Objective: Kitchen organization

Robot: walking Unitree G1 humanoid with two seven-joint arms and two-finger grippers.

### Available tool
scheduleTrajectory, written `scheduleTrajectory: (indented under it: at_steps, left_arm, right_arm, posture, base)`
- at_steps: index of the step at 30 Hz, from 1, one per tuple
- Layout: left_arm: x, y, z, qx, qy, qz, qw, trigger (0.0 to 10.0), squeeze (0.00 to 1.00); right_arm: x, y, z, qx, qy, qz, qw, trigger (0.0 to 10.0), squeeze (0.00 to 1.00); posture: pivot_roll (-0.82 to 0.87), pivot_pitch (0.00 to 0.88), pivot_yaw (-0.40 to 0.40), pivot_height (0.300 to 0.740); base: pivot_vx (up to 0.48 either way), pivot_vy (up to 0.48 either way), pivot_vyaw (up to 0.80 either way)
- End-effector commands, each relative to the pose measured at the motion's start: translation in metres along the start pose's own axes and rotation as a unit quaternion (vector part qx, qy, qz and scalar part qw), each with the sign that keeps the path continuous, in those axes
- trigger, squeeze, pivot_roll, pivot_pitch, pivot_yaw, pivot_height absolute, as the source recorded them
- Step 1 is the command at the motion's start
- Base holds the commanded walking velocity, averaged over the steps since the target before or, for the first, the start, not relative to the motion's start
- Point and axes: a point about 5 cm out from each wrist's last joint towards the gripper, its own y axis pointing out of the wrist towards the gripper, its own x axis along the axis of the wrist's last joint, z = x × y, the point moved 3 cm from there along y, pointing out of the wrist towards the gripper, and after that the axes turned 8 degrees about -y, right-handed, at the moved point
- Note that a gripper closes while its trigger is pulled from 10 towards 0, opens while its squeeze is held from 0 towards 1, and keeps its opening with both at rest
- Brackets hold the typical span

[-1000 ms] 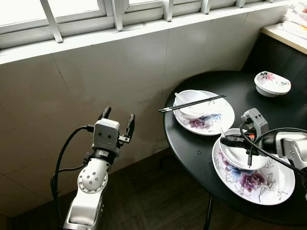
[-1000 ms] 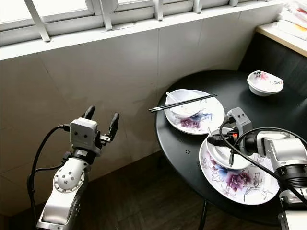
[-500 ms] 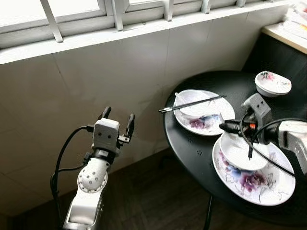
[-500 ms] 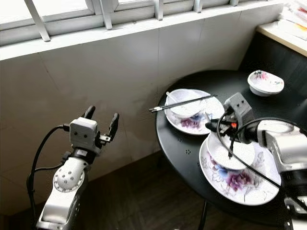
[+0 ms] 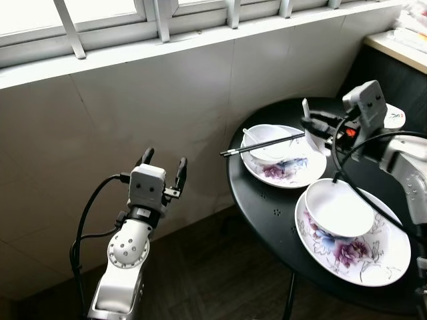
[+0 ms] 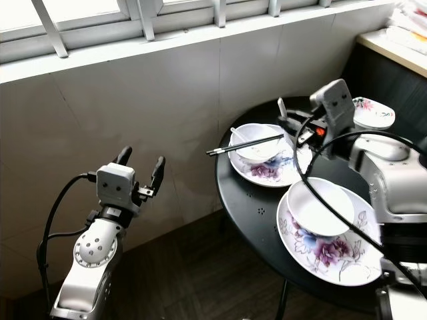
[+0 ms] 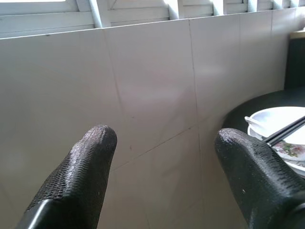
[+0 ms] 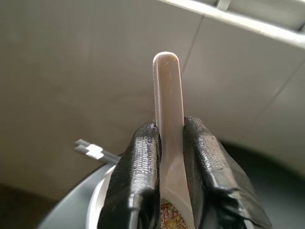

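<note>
R gripper up over the table w/ a white spoon pinched between its fingers.

Judging step: clearing cutlery into one dish. Spoon's carried above the round black table, approx 12 o'clock of the near bowl on its floral plate, heading toward the far bowl at 10 o'clock, where chopsticks lie across the rim beside a 2nd spoon. Spoon's long axis stands roughly upright across the fingers, handle tip up, bowl end below the grip. Next move prob needs a tilt down, then release over that bowl w/o knocking the chopsticks. L gripper idles off-table at 9 o'clock, fingers spread, nothing in them.
</note>
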Motion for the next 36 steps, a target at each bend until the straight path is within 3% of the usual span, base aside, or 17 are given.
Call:
scheduleTrajectory:
  at_steps: [1,4,17,29,36]
  left_arm:
    - [0.000,0.000,0.003,0.007,-0.002,0.003,1.000,10.0,0.00]
    - [0.000,0.000,0.003,0.008,-0.003,0.003,1.000,10.0,0.00]
    - [-0.001,0.000,0.003,0.014,-0.006,0.004,1.000,10.0,0.00]
    - [-0.002,0.001,0.003,0.017,-0.008,0.005,1.000,10.0,0.00]
    - [-0.003,0.000,0.002,0.019,-0.009,0.005,1.000,10.0,0.00]
  right_arm:
    - [0.010,0.002,0.002,-0.042,-0.076,-0.015,0.996,0.0,0.00]
    - [0.011,0.005,0.009,-0.071,-0.117,-0.027,0.990,0.0,0.00]
    - [0.003,0.012,0.039,-0.136,-0.165,-0.052,0.975,0.0,0.00]
    - [-0.001,0.011,0.040,-0.193,-0.198,-0.058,0.959,0.0,0.00]
    - [-0.005,0.013,0.053,-0.201,-0.200,-0.063,0.957,0.0,0.00]
  posture:
    - [-0.04,0.035,-0.026,0.740]
    - [-0.04,0.037,-0.026,0.740]
    - [-0.03,0.030,-0.029,0.740]
    - [-0.03,0.018,-0.034,0.740]
    - [-0.02,0.014,-0.037,0.740]
  base:
    - [0.000,0.000,0.00]
    - [0.000,0.000,0.00]
    - [0.000,0.000,0.00]
    - [0.000,0.000,0.00]
    - [0.000,0.000,0.00]
